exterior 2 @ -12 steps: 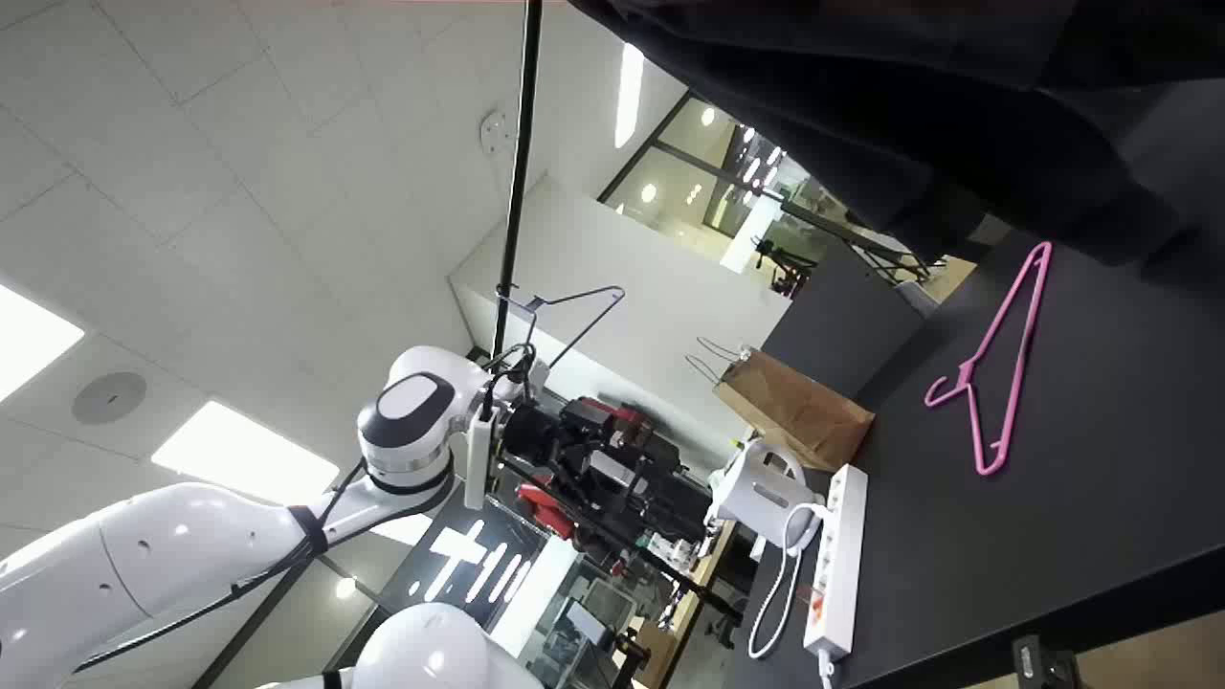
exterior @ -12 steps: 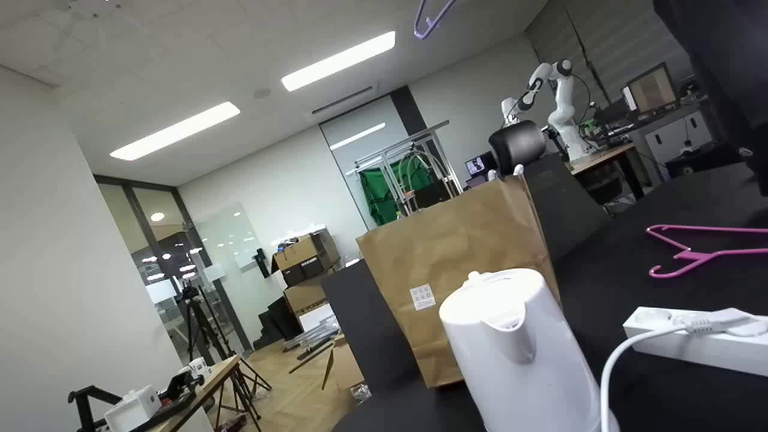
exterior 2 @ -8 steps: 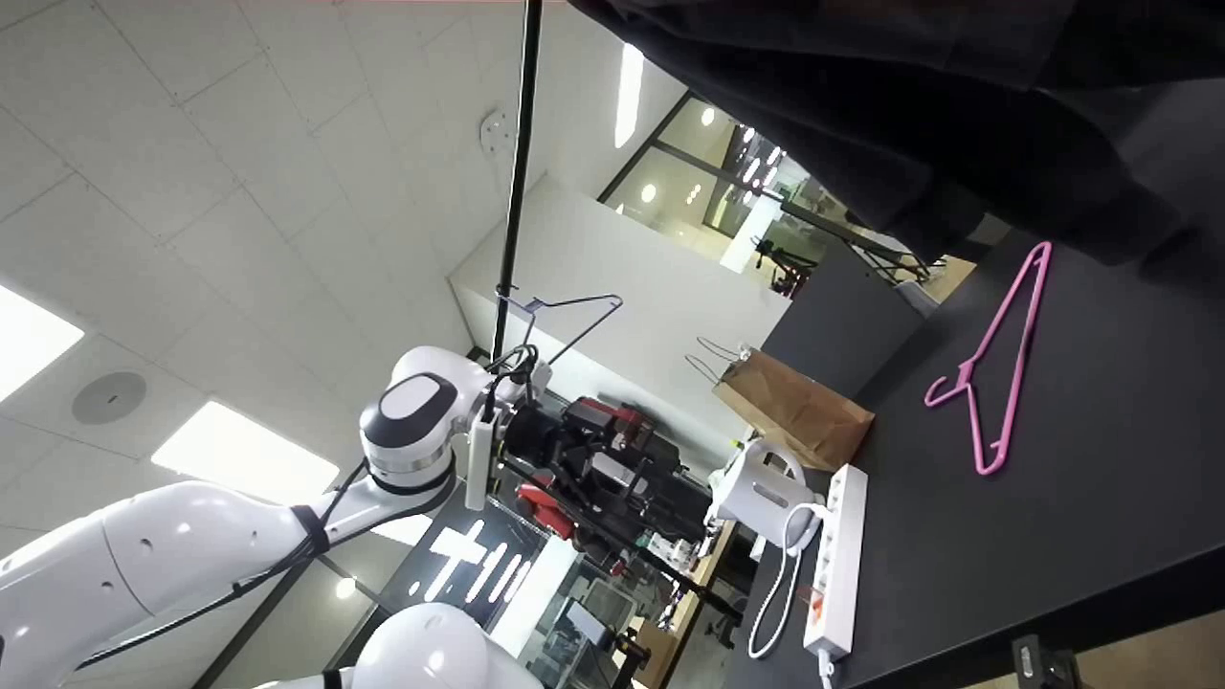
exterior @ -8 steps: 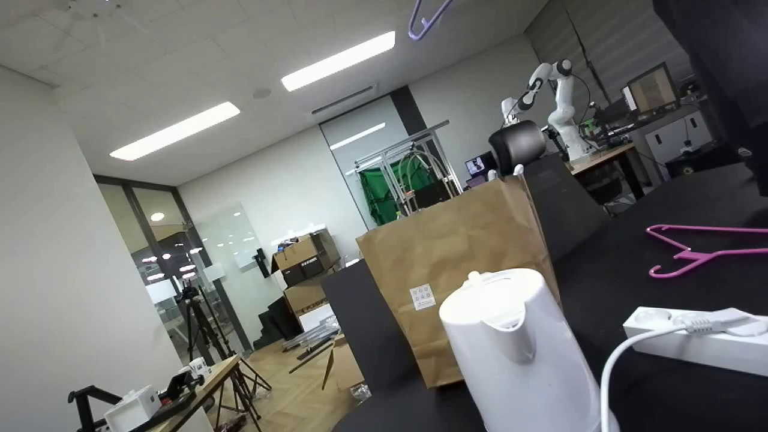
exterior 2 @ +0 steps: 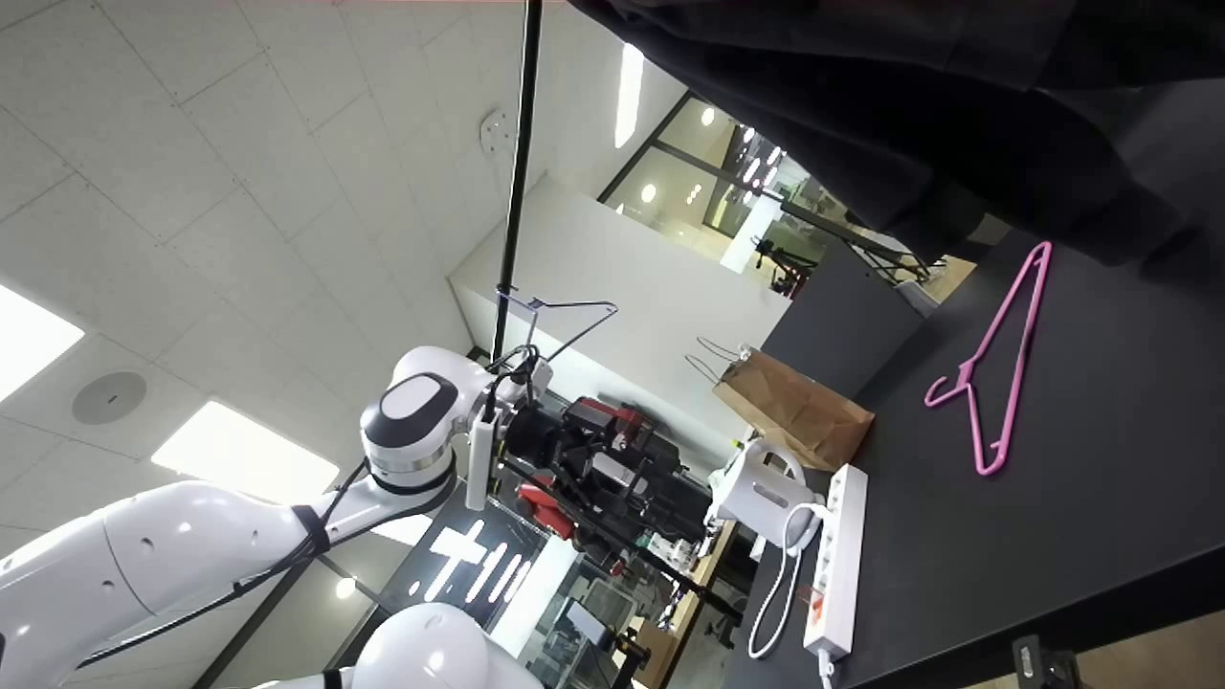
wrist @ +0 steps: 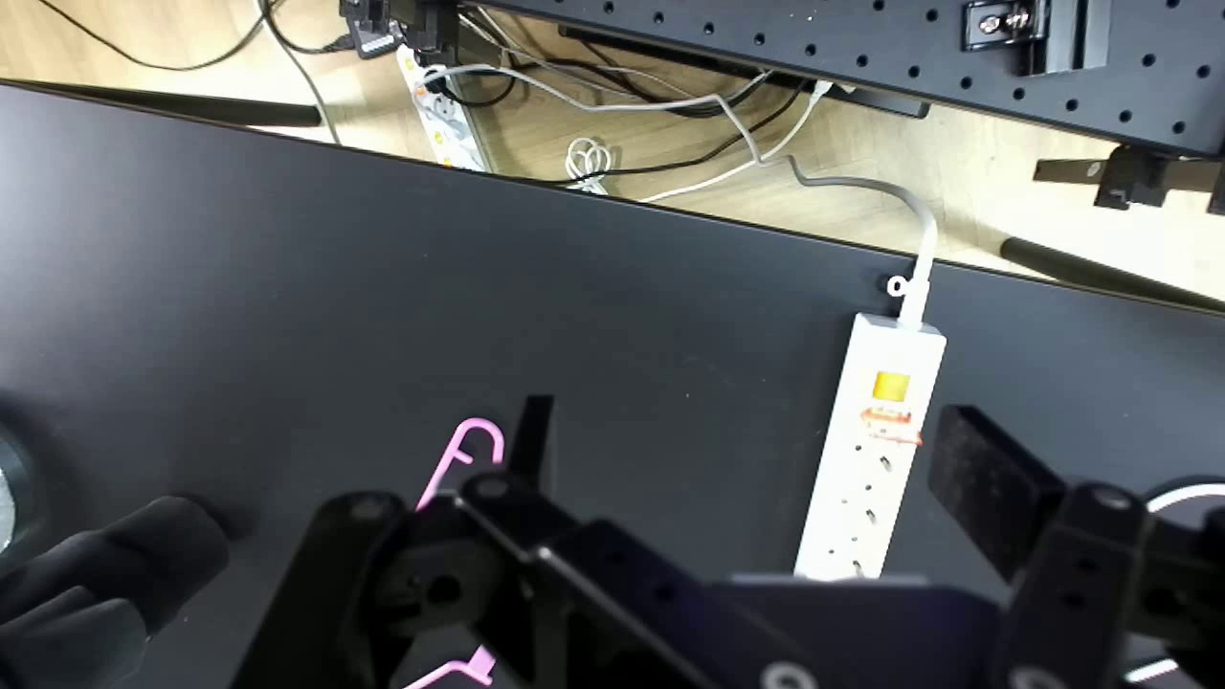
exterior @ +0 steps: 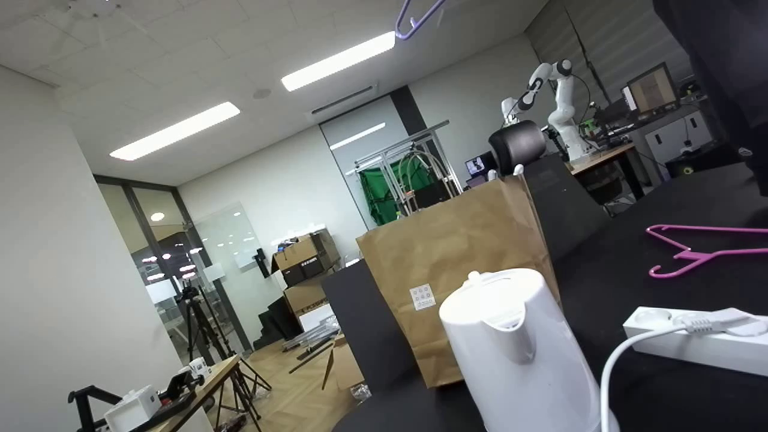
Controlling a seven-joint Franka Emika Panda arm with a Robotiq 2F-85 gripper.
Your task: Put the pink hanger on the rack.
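The pink hanger lies flat on the black table in both exterior views (exterior: 690,255) (exterior 2: 966,373); one end is cut off in one of them. In the wrist view the pink hanger (wrist: 441,471) is partly hidden behind a finger. My gripper (wrist: 756,450) is open and empty, its fingers wide apart. In an exterior view my gripper (exterior 2: 694,498) is raised above the table, away from the pink hanger. A dark pole (exterior 2: 522,144), apparently part of the rack, carries a purple hanger (exterior 2: 574,304). The purple hanger also shows at the top of an exterior view (exterior: 414,27).
A white power strip (wrist: 861,478) lies on the table below my gripper. A white kettle (exterior: 522,354) and a brown paper bag (exterior: 462,240) stand nearby. A person in dark clothes (exterior 2: 909,115) is beside the table. Cables (wrist: 689,105) lie on the floor past the table edge.
The purple hanger on the pole has swung a little. The arm has hardly moved, and the pink hanger has not moved.
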